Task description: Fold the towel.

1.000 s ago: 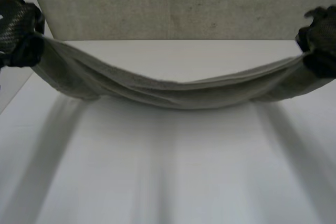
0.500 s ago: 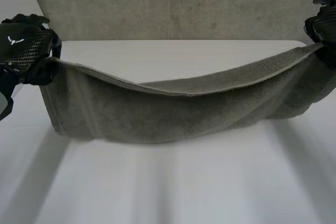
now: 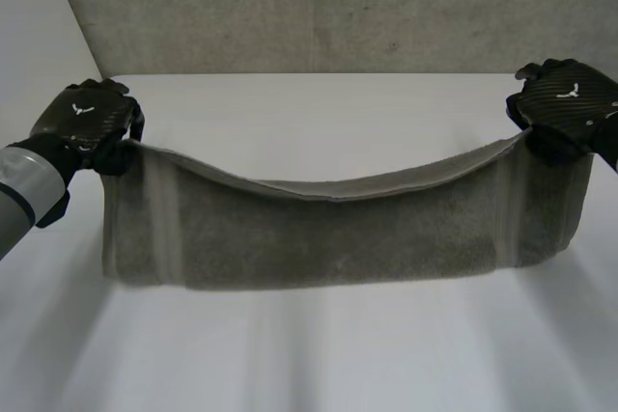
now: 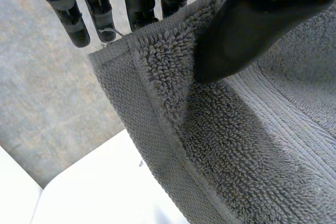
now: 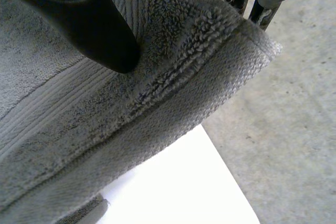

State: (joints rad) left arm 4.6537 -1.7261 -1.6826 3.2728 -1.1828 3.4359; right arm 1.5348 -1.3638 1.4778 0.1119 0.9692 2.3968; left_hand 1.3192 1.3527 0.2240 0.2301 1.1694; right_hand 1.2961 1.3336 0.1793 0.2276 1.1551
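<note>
Towel (image 3: 338, 233), corners pinched by left robot hand (image 3: 85, 121), right robot hand (image 3: 570, 103)

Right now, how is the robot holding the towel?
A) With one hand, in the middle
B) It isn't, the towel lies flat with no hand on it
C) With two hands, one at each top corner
C: the left hand and the right hand each pinch a top corner of the towel, which hangs between them and sags in the middle.

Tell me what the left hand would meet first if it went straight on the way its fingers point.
The left hand pinches the towel corner, so that comes first; beyond, probably the white table, depth unclear.
</note>
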